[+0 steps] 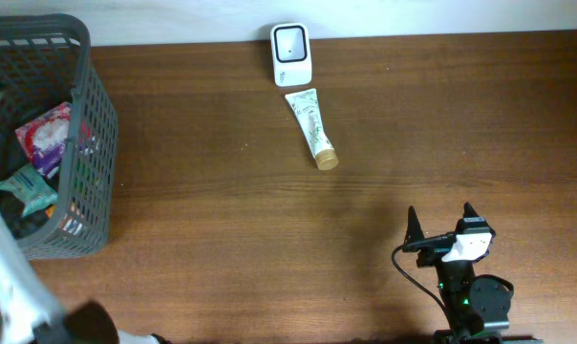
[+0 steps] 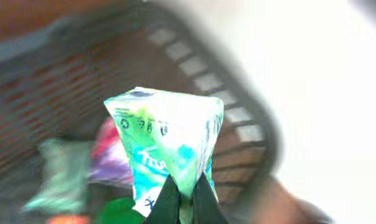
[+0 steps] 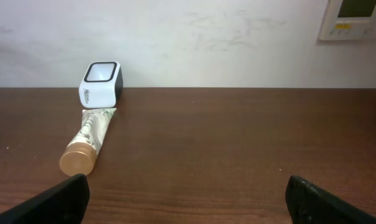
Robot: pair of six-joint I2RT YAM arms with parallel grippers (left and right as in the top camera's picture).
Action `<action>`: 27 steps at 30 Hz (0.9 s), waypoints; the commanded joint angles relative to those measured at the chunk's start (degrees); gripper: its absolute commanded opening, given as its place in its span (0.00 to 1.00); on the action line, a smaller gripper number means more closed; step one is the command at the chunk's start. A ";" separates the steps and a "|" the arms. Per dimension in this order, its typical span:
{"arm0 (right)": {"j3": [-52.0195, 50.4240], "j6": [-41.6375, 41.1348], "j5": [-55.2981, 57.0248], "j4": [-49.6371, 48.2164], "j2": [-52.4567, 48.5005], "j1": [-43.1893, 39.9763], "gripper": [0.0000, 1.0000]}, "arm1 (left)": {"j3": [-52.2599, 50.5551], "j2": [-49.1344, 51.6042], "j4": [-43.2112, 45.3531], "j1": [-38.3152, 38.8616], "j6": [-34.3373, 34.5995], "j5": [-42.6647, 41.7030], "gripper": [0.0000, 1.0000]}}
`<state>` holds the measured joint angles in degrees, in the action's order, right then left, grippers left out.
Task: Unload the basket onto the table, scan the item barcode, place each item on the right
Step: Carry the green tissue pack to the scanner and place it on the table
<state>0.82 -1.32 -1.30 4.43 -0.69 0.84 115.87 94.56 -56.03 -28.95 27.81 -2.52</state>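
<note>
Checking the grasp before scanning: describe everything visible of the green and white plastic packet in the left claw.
The green and white plastic packet is a soft, glossy pouch with blue lettering and a row of black symbols near its far edge. It is creased, narrowing toward the left claw, whose dark fingers are shut on its near end. It hangs above the grey slatted basket, blurred packets behind it; contact with them cannot be told. No barcode shows.

The right gripper (image 1: 439, 212) has two black, pointed fingers (image 1: 412, 225); behind them sit a white block (image 1: 465, 246) and a round black joint (image 1: 487, 296) with a small green light (image 1: 465, 302). A black cable (image 1: 400, 260) loops beside them. The left gripper (image 2: 187, 202) has dark, tapered fingertips (image 2: 169, 202); its arm (image 1: 11, 282) is white.
</note>
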 commanded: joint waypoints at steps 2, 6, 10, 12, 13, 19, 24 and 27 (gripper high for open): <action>-0.50 -0.24 0.31 0.04 0.33 0.28 0.99 | 0.81 -6.23 3.96 5.81 2.23 -20.85 0.00; -0.50 -0.24 0.31 0.04 0.33 0.28 0.99 | 0.68 -5.18 4.92 17.25 -1.88 -20.37 0.00; -0.50 -0.24 0.31 0.04 0.33 0.28 0.99 | 0.63 0.02 4.17 28.39 -5.66 -16.46 0.00; -0.50 -0.24 0.33 0.04 0.33 0.28 0.99 | 0.61 3.08 2.97 32.50 -5.64 -14.69 0.00; -0.50 -0.24 0.31 0.04 0.33 0.26 0.99 | 0.57 5.35 2.34 35.15 -5.68 -13.68 0.00; -0.50 -0.24 0.31 0.04 0.33 0.28 0.99 | 0.48 17.94 -1.75 45.66 -5.64 -5.84 0.00; -0.50 -0.24 0.33 0.04 0.33 0.28 0.99 | 0.48 26.88 -2.95 51.28 -5.62 -3.30 0.02; -0.50 -0.24 0.31 0.04 0.33 0.28 0.99 | 0.48 31.32 -3.23 54.10 -5.60 0.79 0.01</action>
<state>0.82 -1.32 -1.32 4.43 -0.69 0.84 116.42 122.91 -59.05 23.20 23.16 -6.70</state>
